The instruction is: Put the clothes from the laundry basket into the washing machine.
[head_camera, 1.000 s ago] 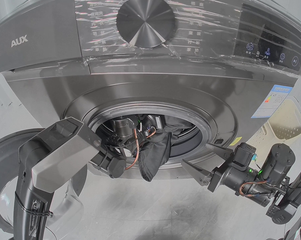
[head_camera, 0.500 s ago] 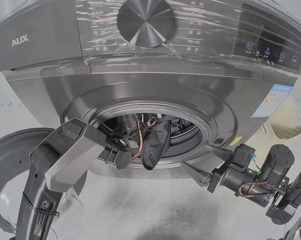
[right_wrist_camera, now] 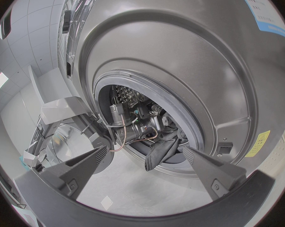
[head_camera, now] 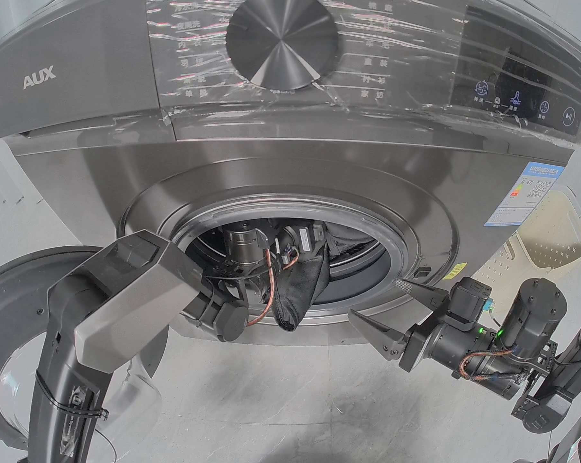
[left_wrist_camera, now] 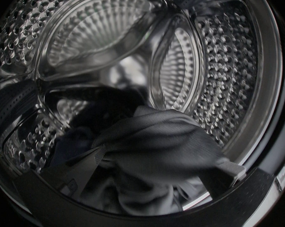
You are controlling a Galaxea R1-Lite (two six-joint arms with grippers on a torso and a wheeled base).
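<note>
Head view: dark garment (head_camera: 297,290) hem lifted, still overhanging washing machine (head_camera: 290,181) rim, frame centre.
Left gripper (head_camera: 306,240) inside, grip unclear; right gripper (head_camera: 377,299) spread, lower right.

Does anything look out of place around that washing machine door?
Yes: a dark garment is only partly in. One end droops out over the lower rim of the washing machine opening instead of lying in the drum. The clear film across its front is also wrinkled.

Dark garment (head_camera: 297,290) half inside open washing machine (head_camera: 303,155), end over drum lip
</note>
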